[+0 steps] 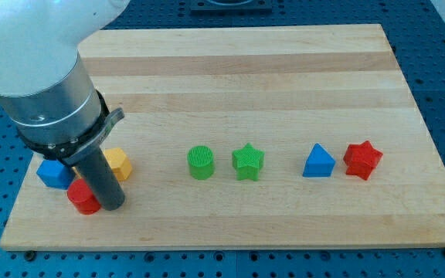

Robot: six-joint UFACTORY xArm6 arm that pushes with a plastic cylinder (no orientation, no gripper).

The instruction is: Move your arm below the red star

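You only see part of the white and grey arm housing [45, 85], since the view's top and left edges cut it off. The dark rod hides the right side of the small red block [82, 197], but its short cylinder shape can be made out, and my tip [112, 207] looks to touch it. The housing covers the top of the blue block [53, 174], and the rod crosses the left part of the yellow-orange block [118, 164], leaving both shapes unclear.

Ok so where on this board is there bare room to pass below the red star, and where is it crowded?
Bare wood runs along the board's bottom edge under the red star and blue triangle, and across the whole top half. It is crowded at the view's left, where my tip sits among the red, blue and yellow blocks.
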